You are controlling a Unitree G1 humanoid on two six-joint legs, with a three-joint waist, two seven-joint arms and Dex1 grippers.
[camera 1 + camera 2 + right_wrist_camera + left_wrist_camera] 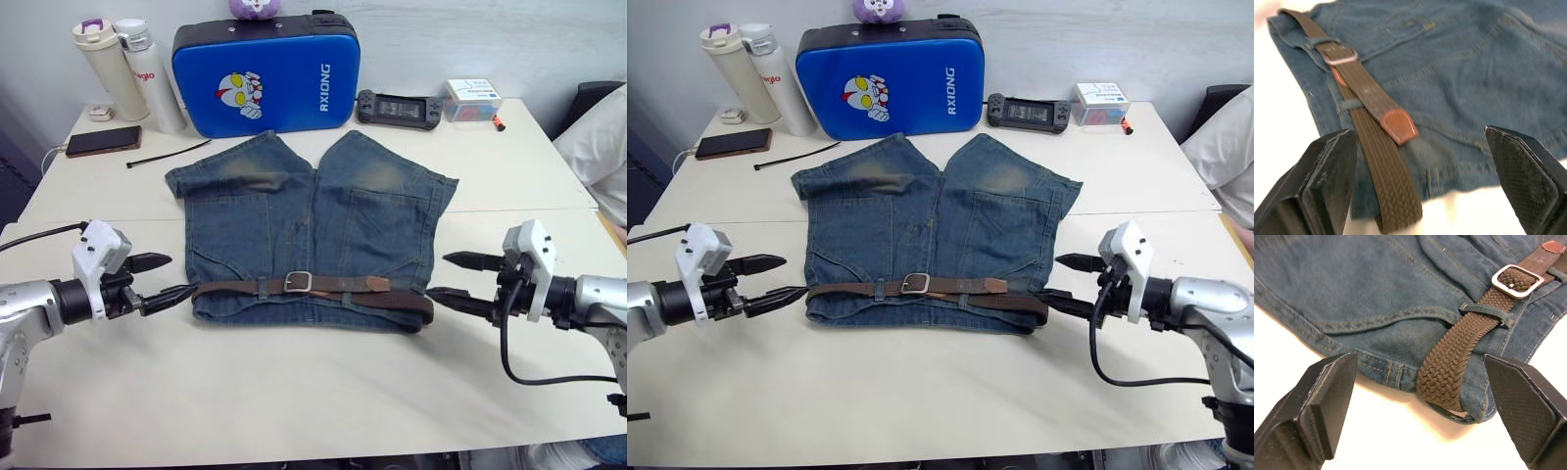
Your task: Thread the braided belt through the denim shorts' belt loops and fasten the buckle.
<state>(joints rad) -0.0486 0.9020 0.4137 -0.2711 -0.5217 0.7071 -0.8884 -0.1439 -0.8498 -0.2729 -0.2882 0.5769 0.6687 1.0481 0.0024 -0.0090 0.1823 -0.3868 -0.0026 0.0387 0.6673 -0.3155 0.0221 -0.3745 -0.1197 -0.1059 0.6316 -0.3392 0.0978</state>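
Belt (323, 290) runs thru loops (262, 288) along shorts' (313, 215) waistband, buckle (297, 282) fastened mid-front. L gripper (162, 279) spread at belt's left end; R gripper (460, 279) spread at right end.

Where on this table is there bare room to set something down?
The near strip of table, below the denim shorts and between the two grippers, is bare. So is the patch between the shorts and the game console. The far left corner is crowded with bottles.
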